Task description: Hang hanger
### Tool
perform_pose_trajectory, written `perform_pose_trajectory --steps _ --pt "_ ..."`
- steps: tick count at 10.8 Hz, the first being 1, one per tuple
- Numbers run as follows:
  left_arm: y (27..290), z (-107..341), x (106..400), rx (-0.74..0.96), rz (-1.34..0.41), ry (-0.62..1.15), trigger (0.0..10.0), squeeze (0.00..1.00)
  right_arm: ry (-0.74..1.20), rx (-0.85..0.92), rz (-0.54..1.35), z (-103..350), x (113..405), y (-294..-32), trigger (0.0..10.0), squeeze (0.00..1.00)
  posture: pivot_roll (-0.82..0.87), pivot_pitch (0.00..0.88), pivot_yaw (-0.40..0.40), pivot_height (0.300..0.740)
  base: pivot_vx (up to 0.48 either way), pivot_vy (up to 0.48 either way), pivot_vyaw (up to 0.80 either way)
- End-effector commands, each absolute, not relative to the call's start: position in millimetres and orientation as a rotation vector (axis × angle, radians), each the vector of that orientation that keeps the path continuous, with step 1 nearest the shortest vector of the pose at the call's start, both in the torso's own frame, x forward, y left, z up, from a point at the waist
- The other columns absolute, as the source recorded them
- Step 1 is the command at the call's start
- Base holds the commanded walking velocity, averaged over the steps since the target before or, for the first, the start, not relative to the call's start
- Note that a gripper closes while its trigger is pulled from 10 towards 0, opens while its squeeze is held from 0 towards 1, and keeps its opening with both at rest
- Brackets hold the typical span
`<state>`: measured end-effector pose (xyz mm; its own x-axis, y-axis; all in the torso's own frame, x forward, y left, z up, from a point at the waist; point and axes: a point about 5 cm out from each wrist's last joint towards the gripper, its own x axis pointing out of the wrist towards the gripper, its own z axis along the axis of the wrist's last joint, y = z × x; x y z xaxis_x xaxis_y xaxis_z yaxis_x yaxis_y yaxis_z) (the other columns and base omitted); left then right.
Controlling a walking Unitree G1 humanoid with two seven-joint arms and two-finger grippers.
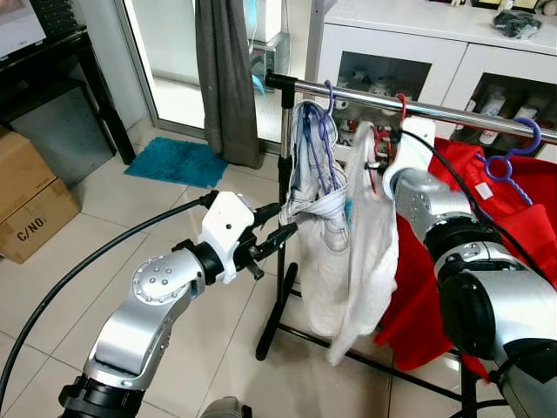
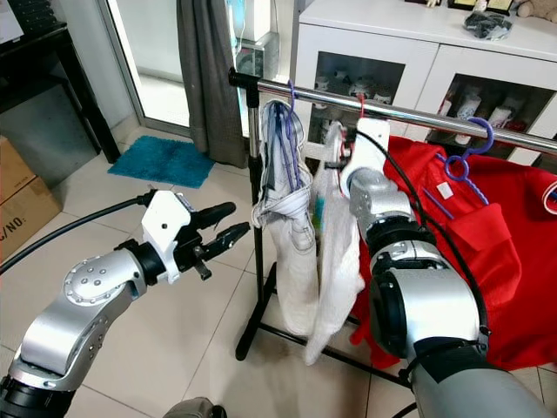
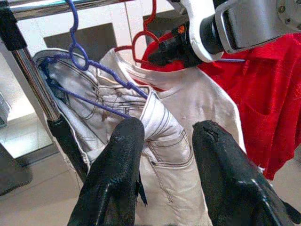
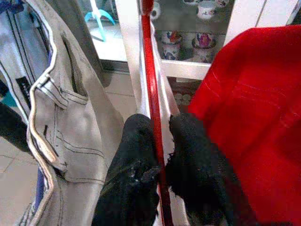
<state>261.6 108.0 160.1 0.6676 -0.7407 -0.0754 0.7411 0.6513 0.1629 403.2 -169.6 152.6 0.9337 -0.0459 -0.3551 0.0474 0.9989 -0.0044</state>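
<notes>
On the chrome rail [image 1: 452, 111], the red hanger [image 4: 151, 89] hangs — right gripper [image 4: 161, 141] clamped narrow on it; left gripper [image 1: 277, 228] spread wide, holding nothing, beside the white jeans [image 1: 320, 252].

Ahead of us a grey curtain [image 1: 228, 78] hangs at a glass door, with a teal mat [image 1: 178, 161] on the tiled floor [image 1: 113, 252] below it. To our left sit cardboard boxes [image 1: 30, 196] beside a black stand [image 1: 65, 78]. A white cabinet [image 1: 435, 52] with glass doors stands behind, cups on its shelves.
</notes>
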Motion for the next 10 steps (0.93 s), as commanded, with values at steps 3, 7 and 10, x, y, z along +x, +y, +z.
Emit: perform_pose_trajectory --steps 3,7,10 --pt "107 167 267 0.188 -0.831 -0.035 10.0 0.00 0.343 0.053 -0.065 152 402 -177 10.0 1.00 0.17 0.029 0.024 0.740 0.000 0.000 0.00" --pt "115 165 271 0.173 -0.708 -0.030 10.0 0.00 0.198 0.061 -0.003 159 399 -187 10.0 1.00 0.18 0.026 0.012 0.740 0.000 0.000 0.00" --pt "121 155 274 0.111 -0.535 -0.022 10.0 0.00 0.048 0.066 0.089 164 346 -195 10.0 1.00 0.15 0.018 0.035 0.740 0.000 0.000 0.00"
